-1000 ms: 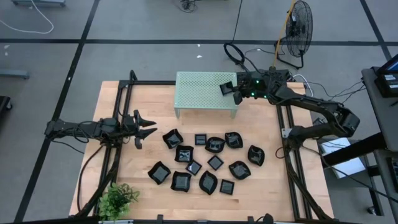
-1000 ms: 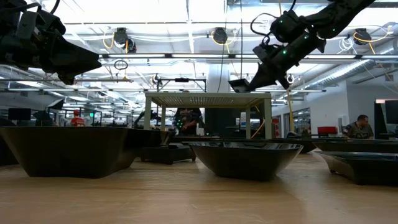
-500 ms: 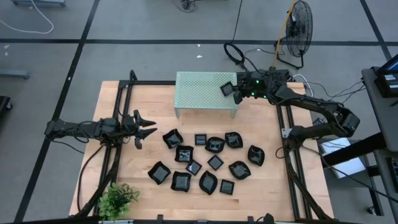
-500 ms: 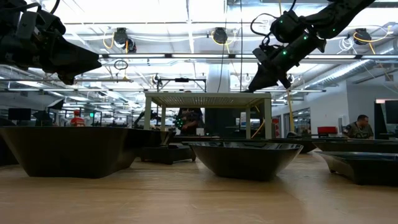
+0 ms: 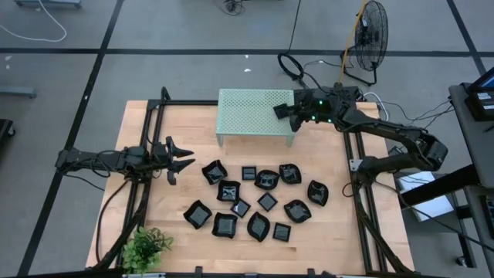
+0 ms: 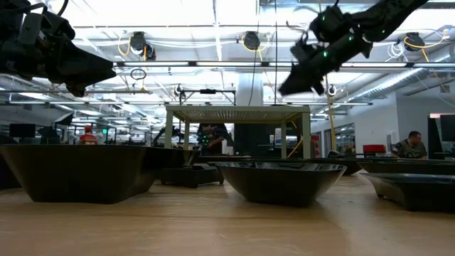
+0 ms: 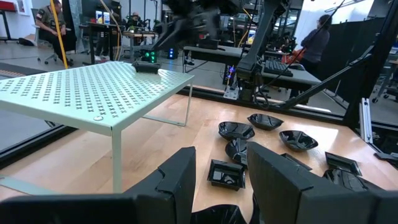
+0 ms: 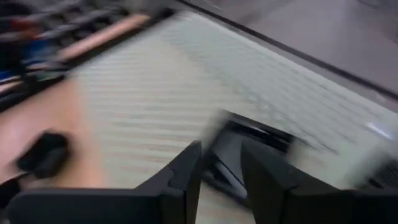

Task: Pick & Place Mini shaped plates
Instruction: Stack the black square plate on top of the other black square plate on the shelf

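On the table (image 5: 154,224), the stand (image 5: 247,108) carries one plate (image 5: 281,110) near its right edge; others (image 5: 267,180) lie in front. The right gripper (image 5: 296,116), fingers parted, could drag it off. The left gripper (image 5: 181,158) waits open.

Glossy black mini plates (image 5: 266,202) clustered on the table; one square plate (image 5: 282,110) atop the stand near its right edge.
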Available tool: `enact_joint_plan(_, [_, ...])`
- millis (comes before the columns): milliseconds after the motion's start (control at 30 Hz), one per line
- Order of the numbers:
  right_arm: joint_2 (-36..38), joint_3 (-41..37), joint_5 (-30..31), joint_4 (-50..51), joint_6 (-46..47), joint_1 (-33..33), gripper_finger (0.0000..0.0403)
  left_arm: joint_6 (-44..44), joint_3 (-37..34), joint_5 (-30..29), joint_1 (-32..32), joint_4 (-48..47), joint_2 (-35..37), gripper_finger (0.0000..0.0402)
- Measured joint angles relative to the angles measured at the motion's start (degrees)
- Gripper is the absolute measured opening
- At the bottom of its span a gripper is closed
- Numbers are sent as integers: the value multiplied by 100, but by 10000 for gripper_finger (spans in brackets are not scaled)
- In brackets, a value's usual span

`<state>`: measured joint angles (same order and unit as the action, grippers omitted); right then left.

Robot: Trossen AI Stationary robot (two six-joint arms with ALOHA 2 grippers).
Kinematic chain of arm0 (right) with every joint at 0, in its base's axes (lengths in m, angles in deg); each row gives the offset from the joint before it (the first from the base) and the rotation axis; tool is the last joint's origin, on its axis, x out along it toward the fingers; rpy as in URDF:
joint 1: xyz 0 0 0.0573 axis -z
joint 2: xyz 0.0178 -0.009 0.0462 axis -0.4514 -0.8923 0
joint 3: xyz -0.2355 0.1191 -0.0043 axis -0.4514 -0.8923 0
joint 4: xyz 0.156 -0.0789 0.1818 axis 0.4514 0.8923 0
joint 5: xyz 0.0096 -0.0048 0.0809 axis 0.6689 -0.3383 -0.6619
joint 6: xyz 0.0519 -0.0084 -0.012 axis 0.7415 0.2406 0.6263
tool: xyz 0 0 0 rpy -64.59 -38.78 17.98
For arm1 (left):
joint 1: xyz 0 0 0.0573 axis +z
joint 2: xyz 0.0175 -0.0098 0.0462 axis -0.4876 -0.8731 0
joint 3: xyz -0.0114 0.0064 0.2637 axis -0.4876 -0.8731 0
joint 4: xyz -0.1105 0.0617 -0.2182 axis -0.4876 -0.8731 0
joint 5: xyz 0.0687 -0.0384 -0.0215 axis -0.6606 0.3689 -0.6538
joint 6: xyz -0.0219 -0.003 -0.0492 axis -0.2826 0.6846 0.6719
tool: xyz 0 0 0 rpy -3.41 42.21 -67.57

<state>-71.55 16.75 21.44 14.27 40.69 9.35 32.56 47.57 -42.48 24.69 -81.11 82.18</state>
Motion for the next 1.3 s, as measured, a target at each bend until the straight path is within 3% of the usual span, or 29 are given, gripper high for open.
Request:
enact_joint_plan(200, [243,169,-63,75,-571,-1600,128,0,2,0,2,0,0,145])
enact_joint_plan(267, [249,438,386,578,-753,-2394,137,0,2,-2,1,0,2,145])
enact_joint_plan(367, [107,1094,1734,1862,-1024,-3710,149,0,2,-2,2,0,1,145])
enact_joint_plan(467, [-293,1763,2832,3126,-458,-4897,156,-2,2,-2,0,-2,2,145])
enact_joint_plan(600, [-916,2161,2957,3998,905,-5855,156,0,1,-1,1,-3,0,145])
enact_joint_plan(733, [-1653,2093,2495,4294,1694,-6342,151,0,0,0,0,-9,0,145])
enact_joint_plan(967, [-2615,2052,1718,4228,1992,-6585,146,0,1,0,0,-19,0,145])
enact_joint_plan(1167, [-2923,2050,1050,3930,1842,-6397,144,-1,2,0,1,-24,0,145])
enact_joint_plan(1300, [-2910,2052,1033,3687,1832,-6324,141,0,2,0,2,-26,0,145])
